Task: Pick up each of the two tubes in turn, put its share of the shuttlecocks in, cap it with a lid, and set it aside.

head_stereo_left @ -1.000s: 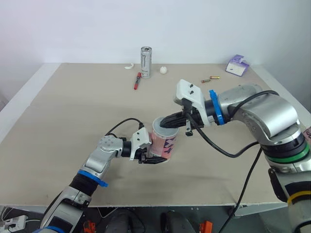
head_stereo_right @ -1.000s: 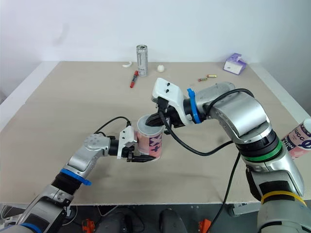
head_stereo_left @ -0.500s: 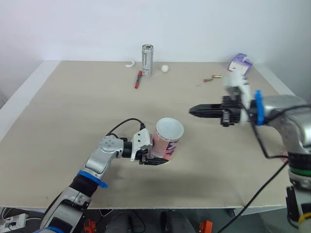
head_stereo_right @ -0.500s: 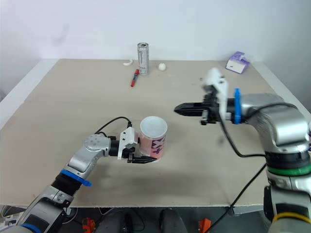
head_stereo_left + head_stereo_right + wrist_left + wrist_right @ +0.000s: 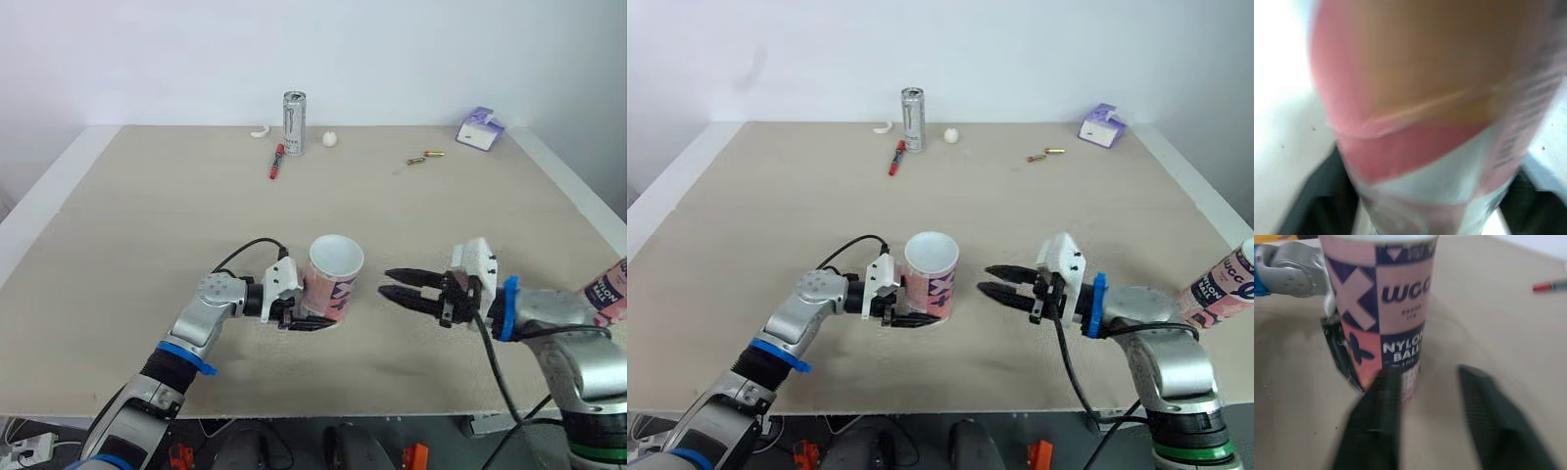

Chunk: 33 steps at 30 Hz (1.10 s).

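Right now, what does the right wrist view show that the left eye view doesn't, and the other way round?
The right wrist view adds the readable lettering NYLON BALL on the pink tube. The left eye view adds the silver can, the white ball, the purple box and a second tube at the robot's far right. Both share the pink tube, the left end effector shut on it, the open right end effector facing it, the red marker and the tan table.

1. Printed card on the tube [image 5: 930, 284], with a slight sheen
2. Smooth, matt beige top on the table [image 5: 774, 215]
3. Shiny bare metal on the can [image 5: 912, 119]
4. Matt black fingers [image 5: 1011, 274] on the right gripper [image 5: 985, 280]
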Tool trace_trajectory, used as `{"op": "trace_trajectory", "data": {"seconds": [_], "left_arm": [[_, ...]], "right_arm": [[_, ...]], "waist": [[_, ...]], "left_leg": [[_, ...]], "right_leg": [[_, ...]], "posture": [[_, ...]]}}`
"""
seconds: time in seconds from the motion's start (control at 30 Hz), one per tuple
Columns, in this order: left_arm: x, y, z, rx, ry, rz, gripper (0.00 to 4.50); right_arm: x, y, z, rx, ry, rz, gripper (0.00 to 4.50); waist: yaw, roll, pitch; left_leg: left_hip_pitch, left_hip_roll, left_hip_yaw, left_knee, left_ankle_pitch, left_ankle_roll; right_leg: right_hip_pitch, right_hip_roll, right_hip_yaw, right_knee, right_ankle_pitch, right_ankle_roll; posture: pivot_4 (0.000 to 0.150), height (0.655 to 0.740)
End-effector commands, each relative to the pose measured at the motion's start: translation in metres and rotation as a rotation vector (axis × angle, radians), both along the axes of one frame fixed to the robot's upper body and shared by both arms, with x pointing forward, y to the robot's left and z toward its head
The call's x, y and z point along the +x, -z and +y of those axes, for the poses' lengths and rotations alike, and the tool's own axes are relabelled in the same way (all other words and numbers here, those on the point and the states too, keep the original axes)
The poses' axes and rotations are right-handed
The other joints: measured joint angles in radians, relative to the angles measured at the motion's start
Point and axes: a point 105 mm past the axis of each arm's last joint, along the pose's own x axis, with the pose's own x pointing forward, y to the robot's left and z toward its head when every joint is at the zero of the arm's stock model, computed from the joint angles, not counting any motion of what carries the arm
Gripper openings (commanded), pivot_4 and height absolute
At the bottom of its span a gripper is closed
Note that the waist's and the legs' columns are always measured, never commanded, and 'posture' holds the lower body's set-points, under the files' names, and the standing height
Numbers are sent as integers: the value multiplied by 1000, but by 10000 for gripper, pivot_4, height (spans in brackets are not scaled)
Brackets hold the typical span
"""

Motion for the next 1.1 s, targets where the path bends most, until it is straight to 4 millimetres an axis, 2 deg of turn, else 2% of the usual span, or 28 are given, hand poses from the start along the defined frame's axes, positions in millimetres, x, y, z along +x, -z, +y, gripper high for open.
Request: {"op": "trace_trajectory", "data": {"seconds": [0.03, 0.07, 0.1, 0.4, 0.5, 0.73, 1.1], "left_arm": [[1, -4, 3, -12, 5, -31, 45000], [1, -6, 2, -19, 9, -44, 45000], [1, -8, 2, -25, 13, -57, 45000], [-1, -22, 10, -38, 50, -148, 45000], [-2, -31, 23, -40, 65, -169, 45000], [-9, -41, 35, -79, 85, -121, 45000], [-11, -45, 48, -114, 46, -56, 45000]], "right_arm": [[-2, 11, 7, -32, -52, -39, 37727], [-2, 17, 9, -40, -66, -36, 44236], [-3, 20, 10, -44, -80, -33, 44696], [-4, 43, 21, -15, -135, -3, 44696], [0, 49, 29, -11, -144, 5, 44696], [8, 47, 47, 36, -163, 9, 44696], [16, 47, 73, 71, -193, 0, 44696]], "waist": [[1, -1, 1], [2, -1, 1], [2, -1, 1], [3, -2, 6], [1, -2, 9], [1, -2, 12], [1, -2, 12]], "left_leg": [[-1, 0, -1, 0, 0, 0], [-1, 0, -1, 0, 0, 0], [-2, 0, -1, -1, 0, 0], [-4, -1, -2, -1, -4, -4], [-4, -1, -2, -1, -4, -4], [-3, -1, -2, -1, -4, -4], [-3, -1, -2, 0, -3, -5]], "right_leg": [[0, 0, -1, 0, 0, -1], [0, 0, -1, 0, -1, -1], [-1, 0, -1, 0, -2, -1], [-2, 1, 1, 0, -1, -1], [-2, 1, 1, 1, -1, -1], [-2, 1, 1, 3, -2, -1], [-2, 2, 2, 6, -2, -1]], "posture": [[1500, 7400], [1500, 7400], [1500, 7400], [1500, 7400], [1500, 7400], [1500, 7400], [1500, 7400]]}}
